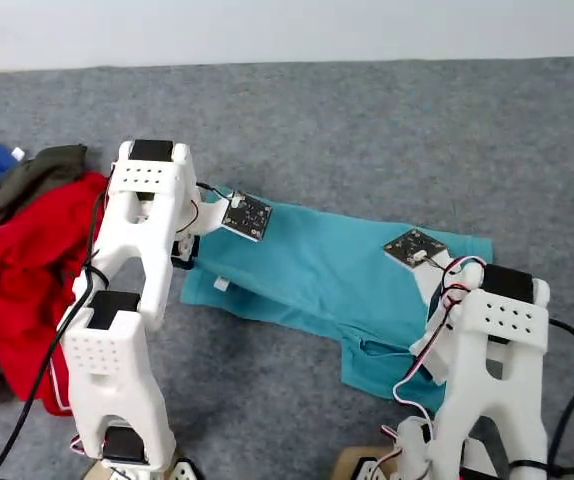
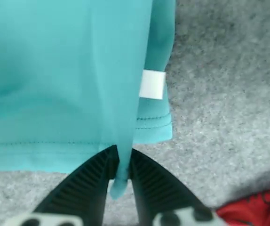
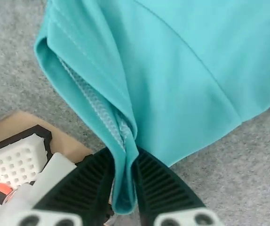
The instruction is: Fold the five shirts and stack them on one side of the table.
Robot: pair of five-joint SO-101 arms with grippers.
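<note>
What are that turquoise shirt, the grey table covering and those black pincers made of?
Turquoise shirt: looks like a thin matte knit, perhaps cotton; it drapes in soft folds and has stitched hems. Table covering: seemingly grey felt or low carpet, fuzzy and speckled. Fingers of the left gripper: probably hard black plastic, matte and ribbed.

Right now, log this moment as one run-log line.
left tool: shut on teal shirt | right tool: shut on teal shirt | red shirt: crumpled, apart from teal shirt, not yet folded

Teal shirt [image 1: 317,270] (white tag [image 2: 152,84]), red shirt [image 1: 17,280], grey table [image 1: 367,120]
</note>
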